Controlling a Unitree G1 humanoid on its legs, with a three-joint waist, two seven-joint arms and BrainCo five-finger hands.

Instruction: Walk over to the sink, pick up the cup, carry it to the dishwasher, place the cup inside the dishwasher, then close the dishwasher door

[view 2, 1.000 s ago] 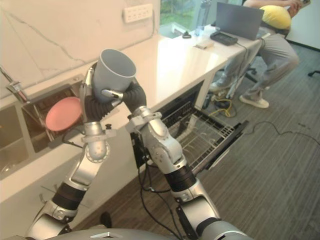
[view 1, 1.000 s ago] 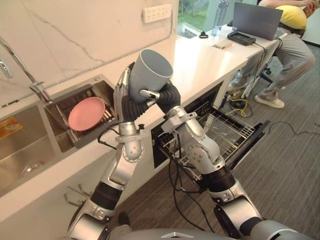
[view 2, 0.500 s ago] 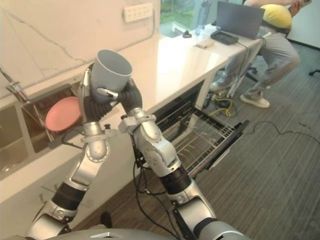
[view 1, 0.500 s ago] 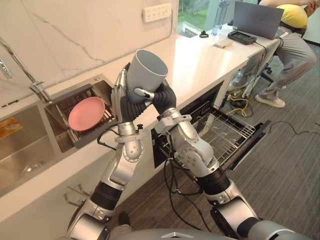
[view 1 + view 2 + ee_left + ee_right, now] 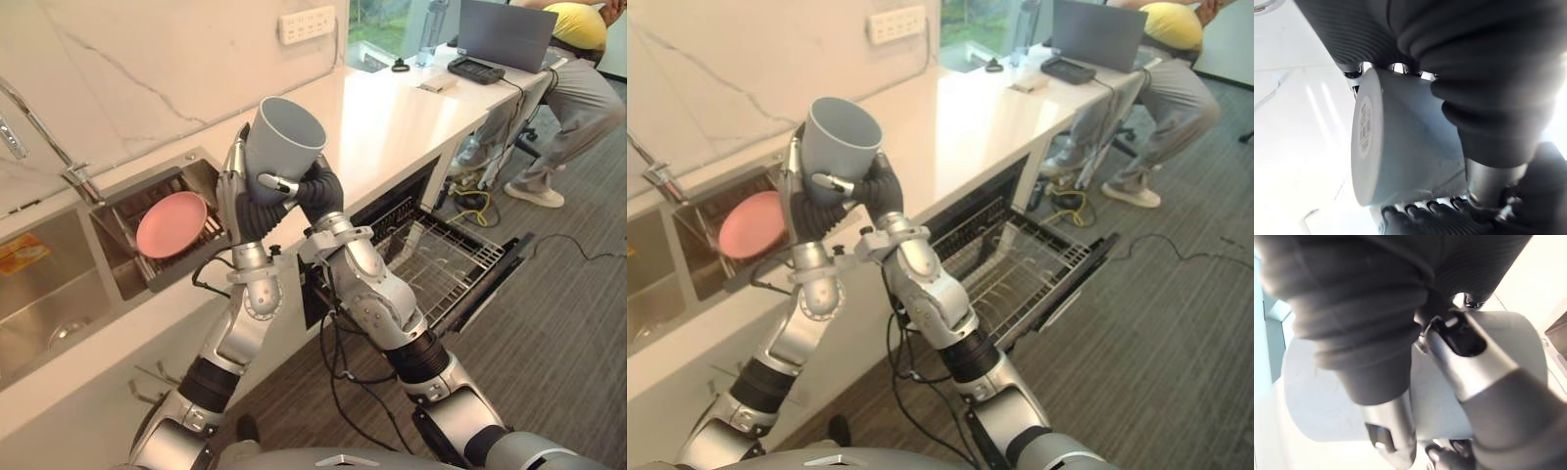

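Left eye view: cup [image 5: 282,147] mouth-up, axis seemingly slightly tilted.

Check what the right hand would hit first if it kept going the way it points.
The right hand grips the grey cup, so that comes first, with the left hand on the cup's other side. Behind them, probably the marble wall; depth is unclear.

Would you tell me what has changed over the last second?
The grey cup, clasped between the left hand and right hand, has drifted slightly to the robot's left, and the right arm has swung in with it. The right hand has just closed on the cup while the left hand keeps its grip; the pink plate and the pulled-out dishwasher rack are unchanged.
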